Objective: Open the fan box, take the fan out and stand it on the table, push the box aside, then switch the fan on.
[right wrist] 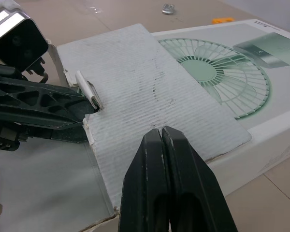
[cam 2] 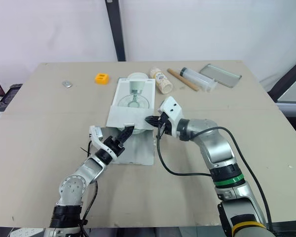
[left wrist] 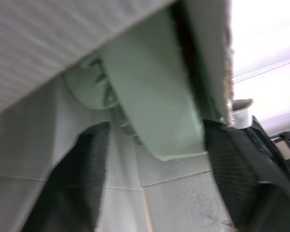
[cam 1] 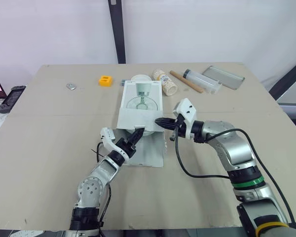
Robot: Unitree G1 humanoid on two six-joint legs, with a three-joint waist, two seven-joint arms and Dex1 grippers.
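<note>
left gripper [cam 1: 139, 132] jaws spread; right gripper [right wrist: 163, 130] jaws pressed together; corrugated flap [right wrist: 150, 92] folded back

You get bright, even light from above: the table [cam 1: 49, 148] is evenly lit and the box [cam 1: 140, 106] throws only a soft, faint shadow. In the left wrist view the box underside sits shaded against a washed-out white background.
</note>
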